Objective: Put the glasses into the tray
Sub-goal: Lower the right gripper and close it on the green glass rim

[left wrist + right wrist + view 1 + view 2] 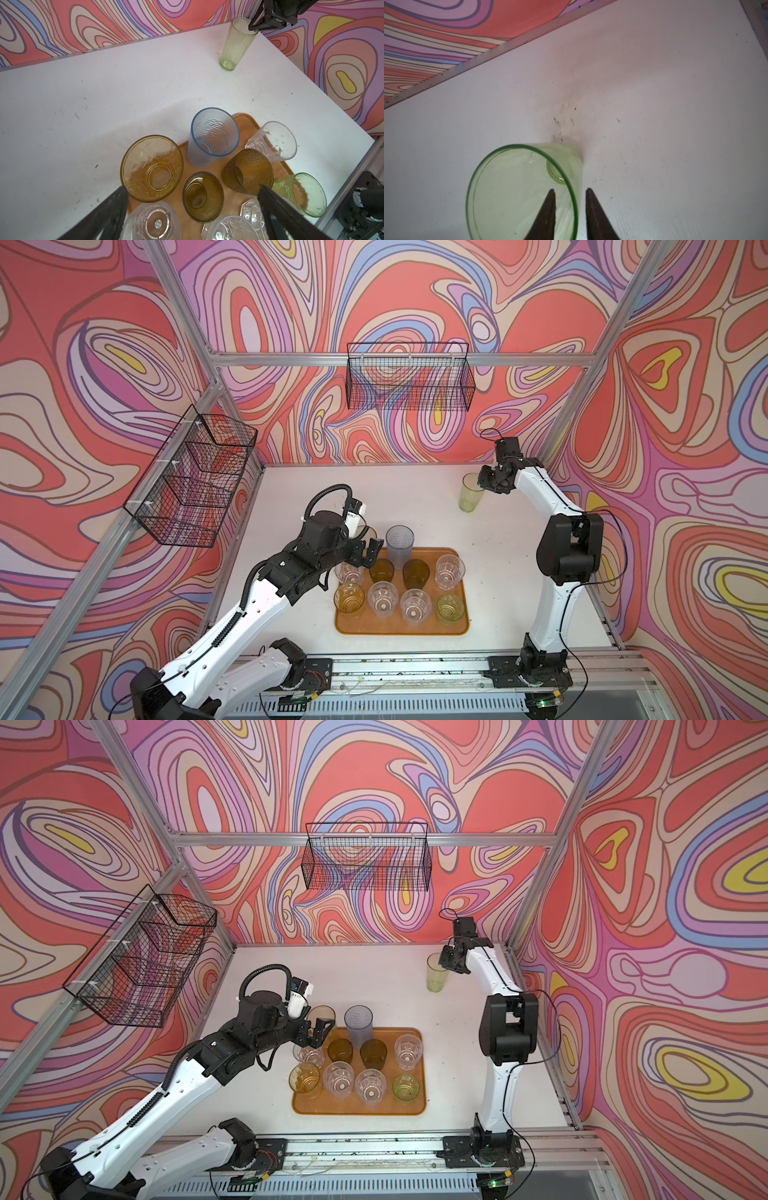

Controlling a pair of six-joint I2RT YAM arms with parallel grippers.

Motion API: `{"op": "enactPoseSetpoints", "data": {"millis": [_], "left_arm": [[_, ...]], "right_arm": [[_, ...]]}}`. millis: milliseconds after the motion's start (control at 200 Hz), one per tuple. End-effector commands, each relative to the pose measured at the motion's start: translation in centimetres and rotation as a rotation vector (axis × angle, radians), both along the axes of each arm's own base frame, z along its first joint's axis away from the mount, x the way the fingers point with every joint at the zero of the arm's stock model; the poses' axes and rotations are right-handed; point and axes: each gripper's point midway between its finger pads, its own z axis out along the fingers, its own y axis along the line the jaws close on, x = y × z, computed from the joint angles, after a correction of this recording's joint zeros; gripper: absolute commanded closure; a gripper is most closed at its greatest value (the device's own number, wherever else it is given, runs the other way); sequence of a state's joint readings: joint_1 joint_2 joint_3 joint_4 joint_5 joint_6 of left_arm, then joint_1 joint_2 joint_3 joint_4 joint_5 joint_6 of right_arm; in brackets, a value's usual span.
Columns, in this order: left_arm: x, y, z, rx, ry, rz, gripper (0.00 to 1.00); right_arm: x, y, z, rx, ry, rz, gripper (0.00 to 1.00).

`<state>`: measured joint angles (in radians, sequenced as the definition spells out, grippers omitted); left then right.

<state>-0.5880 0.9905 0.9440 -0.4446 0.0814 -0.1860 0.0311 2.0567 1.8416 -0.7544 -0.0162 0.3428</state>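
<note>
Left basket (191,481) hangs on the left wall, far basket (409,377) on the far wall. My L gripper (194,188) hovers over the tray's far-left part, jaws spread wide, nothing in them. Yellow glass (320,1016), tall, stands at that corner just beyond the fingers. Tray (399,628) sits mid-table w/ nine more glasses upright. Near row: amber glass (349,600), two clear, green glass (450,608). Behind: clear, two olive-brown, clear. Tall grey-blue glass (400,547) is at the far edge. Far right, well apart from the tray, the yellow-green glass (471,497) stands on the table (436,497): tall, see-thru, tapering to its base. R gripper (570,190) straddles its rim, one finger inside, one outside, jaws narrow. Can't tell if they pinch.
</note>
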Motion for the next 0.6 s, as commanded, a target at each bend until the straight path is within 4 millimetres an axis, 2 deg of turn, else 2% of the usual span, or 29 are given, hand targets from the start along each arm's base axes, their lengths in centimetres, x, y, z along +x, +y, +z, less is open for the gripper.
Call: {"op": "enactPoseSetpoints", "data": {"millis": [0, 90, 310, 451, 596], "left_arm": [[0.31, 0.04, 0.26, 0.009, -0.016, -0.001, 0.0], [0.34, 0.04, 0.26, 0.01, -0.015, 0.0, 0.0], [0.37, 0.13, 0.08, 0.016, -0.012, 0.005, 0.0], [0.45, 0.2, 0.08, 0.019, -0.012, 0.009, 0.0], [0.55, 0.35, -0.05, 0.026, -0.012, 0.018, 0.0]], "right_arm": [[0.74, -0.23, -0.51, -0.007, 0.011, 0.008, 0.79], [0.94, -0.15, -0.53, -0.006, 0.014, 0.013, 0.84], [1.14, 0.04, -0.51, 0.002, 0.01, 0.022, 0.85], [1.06, 0.33, -0.56, 0.014, 0.009, 0.033, 0.94], [0.86, 0.54, -0.28, 0.025, 0.002, 0.039, 0.97]]}}
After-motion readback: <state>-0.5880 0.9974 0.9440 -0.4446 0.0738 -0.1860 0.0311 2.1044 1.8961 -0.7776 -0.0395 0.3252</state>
